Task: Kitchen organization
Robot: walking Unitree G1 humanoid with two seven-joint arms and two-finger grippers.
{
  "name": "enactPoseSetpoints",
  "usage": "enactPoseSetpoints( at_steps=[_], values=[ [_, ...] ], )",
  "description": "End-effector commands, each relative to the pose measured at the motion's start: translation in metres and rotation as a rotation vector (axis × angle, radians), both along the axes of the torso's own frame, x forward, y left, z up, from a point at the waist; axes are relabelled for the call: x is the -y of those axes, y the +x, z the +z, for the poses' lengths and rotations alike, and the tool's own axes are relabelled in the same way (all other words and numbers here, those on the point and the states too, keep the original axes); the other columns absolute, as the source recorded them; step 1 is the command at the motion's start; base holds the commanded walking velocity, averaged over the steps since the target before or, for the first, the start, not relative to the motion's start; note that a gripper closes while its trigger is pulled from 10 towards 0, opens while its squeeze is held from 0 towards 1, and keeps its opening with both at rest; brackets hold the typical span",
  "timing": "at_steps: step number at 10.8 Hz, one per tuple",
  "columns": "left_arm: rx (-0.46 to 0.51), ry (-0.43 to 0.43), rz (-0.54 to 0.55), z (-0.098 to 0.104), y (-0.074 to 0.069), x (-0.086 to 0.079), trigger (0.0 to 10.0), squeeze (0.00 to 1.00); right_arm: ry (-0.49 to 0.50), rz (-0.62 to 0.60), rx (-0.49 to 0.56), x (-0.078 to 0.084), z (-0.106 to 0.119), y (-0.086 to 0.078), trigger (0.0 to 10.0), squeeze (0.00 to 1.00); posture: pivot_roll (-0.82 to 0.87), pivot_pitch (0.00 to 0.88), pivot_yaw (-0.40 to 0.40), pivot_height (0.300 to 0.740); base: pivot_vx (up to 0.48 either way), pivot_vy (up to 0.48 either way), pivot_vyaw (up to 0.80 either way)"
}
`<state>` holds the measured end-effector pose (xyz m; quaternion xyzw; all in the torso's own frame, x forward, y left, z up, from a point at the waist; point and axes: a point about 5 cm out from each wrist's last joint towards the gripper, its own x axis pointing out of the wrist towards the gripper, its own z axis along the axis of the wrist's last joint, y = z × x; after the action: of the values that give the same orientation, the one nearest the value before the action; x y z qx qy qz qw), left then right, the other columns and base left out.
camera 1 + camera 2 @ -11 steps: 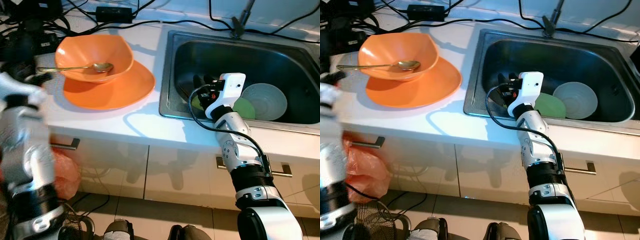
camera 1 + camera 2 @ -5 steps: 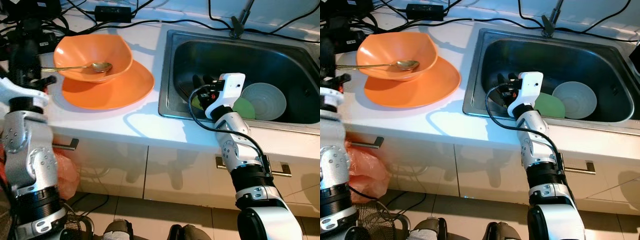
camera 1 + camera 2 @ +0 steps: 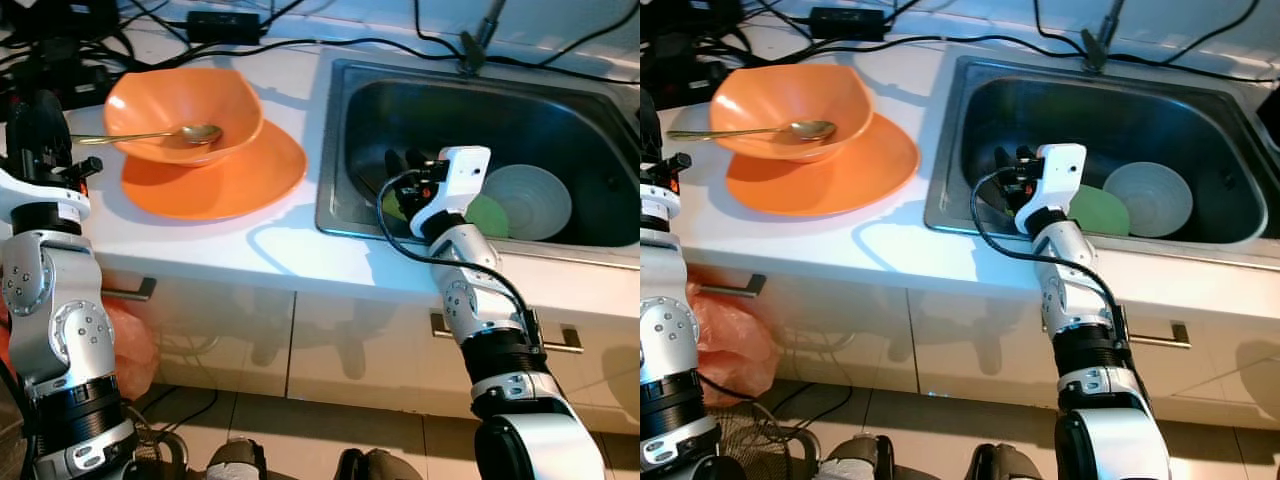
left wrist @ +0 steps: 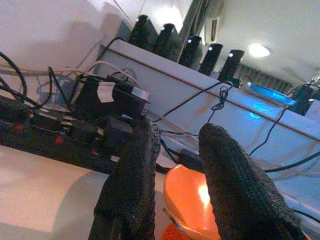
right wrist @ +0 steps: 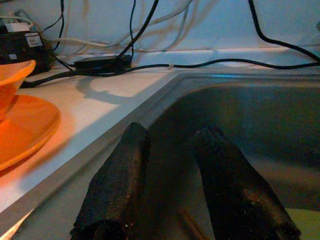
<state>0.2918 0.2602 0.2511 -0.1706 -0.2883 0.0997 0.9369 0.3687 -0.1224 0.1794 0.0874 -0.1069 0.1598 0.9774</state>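
Black right gripper point(image 3: 404, 170), fingers apart, is hanging above the sink point(image 3: 480, 100), over its left part, empty. Left gripper point(image 4: 172, 150), parted, is hovering at the counter point(image 3: 200, 235) edge near the orange bowl point(image 3: 180, 105), spoon point(image 3: 150, 135) inside, on a plate point(image 3: 230, 180). Cables point(image 3: 300, 40) are crowding the back.

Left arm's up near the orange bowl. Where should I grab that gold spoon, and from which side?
Grip the spoon by its handle, where it overhangs the orange bowl's rim on the robot's left. That end sticks out free of the bowl, nearest the left gripper, so come in from the left, probably from above. The spoon's head lies down inside the bowl, where its wall would likely block the fingers.
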Motion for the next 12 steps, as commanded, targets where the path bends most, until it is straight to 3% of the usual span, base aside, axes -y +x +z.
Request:
enactPoseSetpoints(
  at_steps=[1, 4, 7, 9, 10, 11, 12],
  values=[
    [-0.002, 0.002, 0.015, -0.002, -0.002, -0.001, 10.0, 0.00, 0.010, 0.003, 0.019, 0.001, 0.005, 0.001, 10.0, 0.00, 0.12, 0.135, -0.078, 0.723, 0.000, 0.000, 0.00],
    [-0.047, -0.067, 0.129, -0.020, -0.011, -0.025, 10.0, 0.00, 0.008, 0.003, 0.018, 0.002, 0.005, 0.001, 10.0, 0.00, 0.12, 0.144, -0.084, 0.723, 0.000, 0.000, 0.00],
    [-0.071, -0.019, 0.072, -0.022, -0.006, -0.010, 10.0, 0.00, 0.008, 0.008, 0.015, 0.000, 0.004, 0.000, 10.0, 0.00, 0.12, 0.146, -0.087, 0.723, 0.000, 0.000, 0.00],
    [0.019, 0.140, 0.035, 0.014, -0.001, 0.014, 10.0, 0.00, 0.036, -0.023, 0.077, 0.009, 0.020, 0.002, 10.0, 0.00, 0.11, 0.145, -0.085, 0.723, 0.000, 0.000, 0.00],
    [0.071, 0.294, -0.059, 0.036, 0.006, 0.049, 10.0, 0.00, 0.063, -0.061, 0.141, 0.019, 0.036, 0.002, 10.0, 0.00, 0.11, 0.142, -0.079, 0.723, 0.000, 0.000, 0.00],
    [0.077, 0.321, -0.086, 0.039, 0.008, 0.057, 10.0, 0.00, 0.067, -0.071, 0.153, 0.021, 0.039, 0.002, 10.0, 0.00, 0.11, 0.142, -0.079, 0.723, 0.000, 0.000, 0.00],
    [0.085, 0.379, -0.207, 0.038, 0.016, 0.092, 10.0, 0.00, 0.084, -0.109, 0.180, 0.029, 0.046, 0.003, 10.0, 0.00, 0.11, 0.137, -0.075, 0.723, 0.000, 0.000, 0.00]
  ],
)
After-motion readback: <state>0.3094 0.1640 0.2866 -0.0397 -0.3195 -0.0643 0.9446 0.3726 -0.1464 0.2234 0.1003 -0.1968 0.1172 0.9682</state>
